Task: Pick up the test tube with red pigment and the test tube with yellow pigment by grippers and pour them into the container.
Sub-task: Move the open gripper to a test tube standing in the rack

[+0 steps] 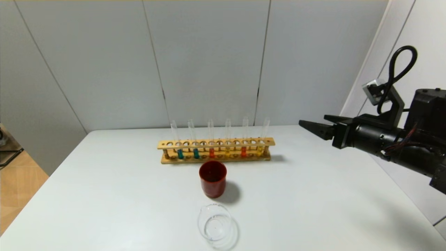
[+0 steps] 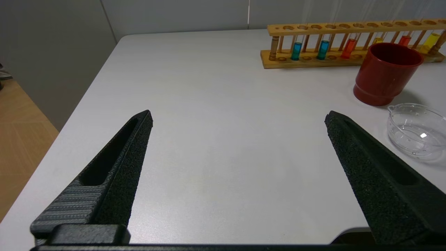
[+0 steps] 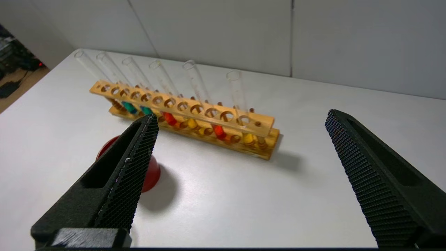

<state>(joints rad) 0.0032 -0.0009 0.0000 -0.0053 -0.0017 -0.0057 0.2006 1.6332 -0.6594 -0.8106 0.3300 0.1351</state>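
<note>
You are looking at a white table (image 1: 313, 195) with plain grey wall panels behind it, and you can read no writing or labels on anything here. A wooden rack (image 1: 215, 143) stands across the far middle of the table with six glass tubes upright in it. From your left they go: two teal tubes (image 1: 180, 153), then a test tube with red pigment (image 1: 211, 152), a test tube with yellow pigment (image 1: 227, 152), a second red tube (image 1: 243, 151) and a second yellow tube (image 1: 260, 150) at the right end. Just in front of the rack, close to the first red and yellow tubes, stands a dark red cup (image 1: 213, 178). It partly hides the low part of the rack in the left wrist view. Nearer to you, in front of the cup, sits the container (image 1: 215, 223), a low clear glass beaker. Your right gripper (image 1: 315, 126) hangs in the air to the right of the rack, above the table, with its fingers spread wide and nothing between them. Your left gripper (image 2: 238, 118) is high over the bare near-left part of the table, well apart from the rack, also spread wide and holding nothing.
</note>
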